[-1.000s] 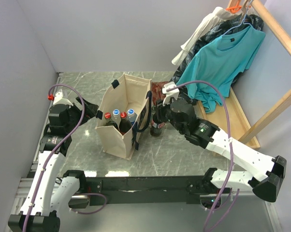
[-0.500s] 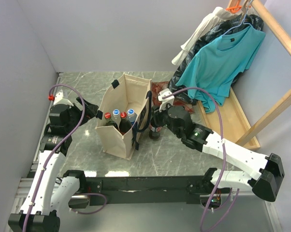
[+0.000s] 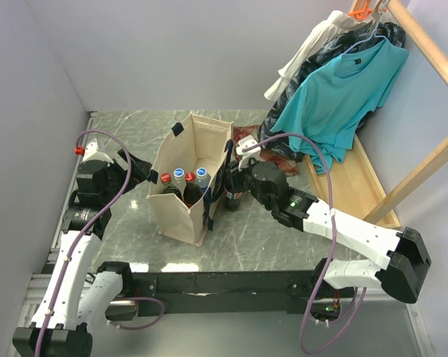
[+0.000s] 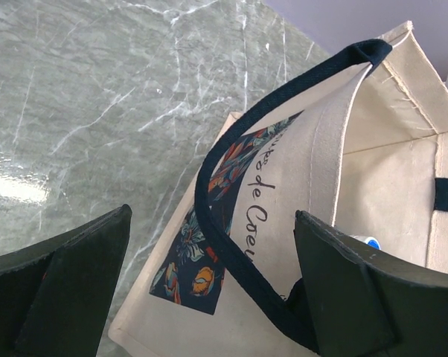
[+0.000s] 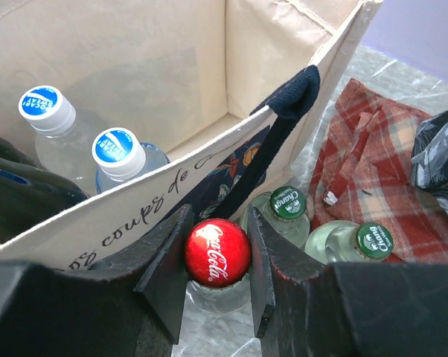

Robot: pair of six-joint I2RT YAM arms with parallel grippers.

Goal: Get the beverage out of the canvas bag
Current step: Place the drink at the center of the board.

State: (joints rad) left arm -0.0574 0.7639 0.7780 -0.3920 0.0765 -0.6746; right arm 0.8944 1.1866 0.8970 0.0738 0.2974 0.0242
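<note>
Grey marble counter point(image 3: 127, 134) carries the bag point(image 3: 181, 219) at its middle, upright and open-mouthed. The right gripper point(image 5: 217, 230) has its jaws clenched on the neck of a red-capped cola bottle point(image 5: 217, 256), which is outside the bag, just beside its right wall; whether its base rests on the counter I cannot tell. Two green-capped bottles point(image 5: 287, 202) stand close by, toward the far right corner. The left gripper point(image 4: 213, 223) hangs with jaws released around the bag's left handle, holding nothing. Four bottles point(image 3: 178, 173) show inside. So one drink looks extracted, needing only release; the others remain, should they count.
</note>
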